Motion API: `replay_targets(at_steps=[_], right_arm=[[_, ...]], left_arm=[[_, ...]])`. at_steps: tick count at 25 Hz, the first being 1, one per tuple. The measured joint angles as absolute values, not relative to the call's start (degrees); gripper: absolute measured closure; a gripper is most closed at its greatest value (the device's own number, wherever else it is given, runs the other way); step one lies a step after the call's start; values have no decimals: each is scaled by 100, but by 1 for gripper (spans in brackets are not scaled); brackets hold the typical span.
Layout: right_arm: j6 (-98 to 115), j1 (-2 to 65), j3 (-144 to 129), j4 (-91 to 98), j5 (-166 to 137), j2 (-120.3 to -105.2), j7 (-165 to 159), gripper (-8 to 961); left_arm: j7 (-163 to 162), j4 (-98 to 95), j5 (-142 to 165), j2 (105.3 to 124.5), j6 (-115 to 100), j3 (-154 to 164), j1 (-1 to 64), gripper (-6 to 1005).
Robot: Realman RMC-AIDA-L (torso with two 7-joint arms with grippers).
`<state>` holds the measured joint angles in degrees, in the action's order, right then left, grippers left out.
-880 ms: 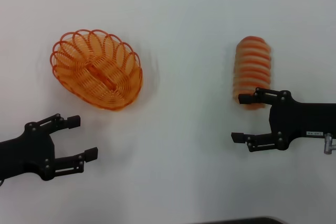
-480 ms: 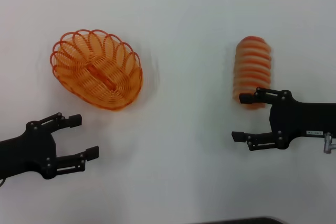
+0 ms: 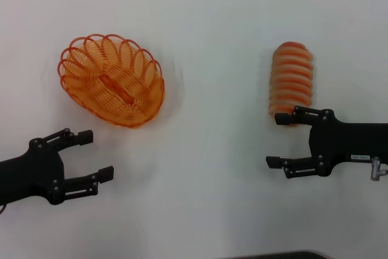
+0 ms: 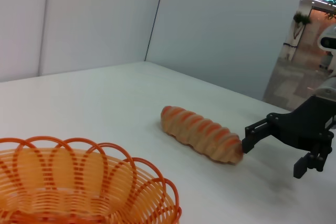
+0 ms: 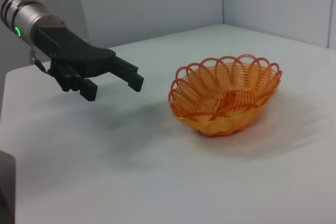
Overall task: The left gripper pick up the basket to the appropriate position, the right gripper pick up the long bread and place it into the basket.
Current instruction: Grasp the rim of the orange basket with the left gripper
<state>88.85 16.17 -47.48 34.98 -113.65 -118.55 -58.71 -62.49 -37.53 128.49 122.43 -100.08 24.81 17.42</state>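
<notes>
**Basket and bread both untouched, both grippers open and empty**

The basket [image 3: 112, 81] sits upright on the white worktop [image 3: 212, 40], nothing in it. Its looped wire rim and see-through sides suggest a light, springy thing that may flex or slide when pinched; the scalloped rim on the side nearest the left gripper looks the surest hold, with one finger inside and one outside. The left gripper [image 3: 91, 156] hovers near the basket, on its robot-facing side, apart from it, jaws spread wide and holding nothing.

The long bread [image 3: 291, 81] lies well apart from the basket, on its right, flat on the worktop. It looks like a light toy, its ribbed stripes giving some grip, though the rounded body could roll; a hold across its middle seems best. The right gripper [image 3: 277, 140] is at the bread's near end, jaws wide open and empty, one finger overlapping that end.
</notes>
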Motion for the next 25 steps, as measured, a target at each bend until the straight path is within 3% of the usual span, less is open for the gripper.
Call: replay_targets(at_steps=[8, 17, 25], right_arm=[[8889, 1657, -4619, 3498, -11333, -11881, -5873, 17], [8916, 1851, -4387, 3498, -11328, -11917, -6073, 21], [8915, 2038, -4249, 3542, -11328, -11910, -6322, 24]], left_arm=[[-6840, -3612, 12433, 12229, -9923, 1204, 1944, 112], [-8856, -3629, 11971, 12066, -8929, 561, 2706, 111], [-10992, -4066, 12491, 11692, -7578, 2111, 3415, 113]])
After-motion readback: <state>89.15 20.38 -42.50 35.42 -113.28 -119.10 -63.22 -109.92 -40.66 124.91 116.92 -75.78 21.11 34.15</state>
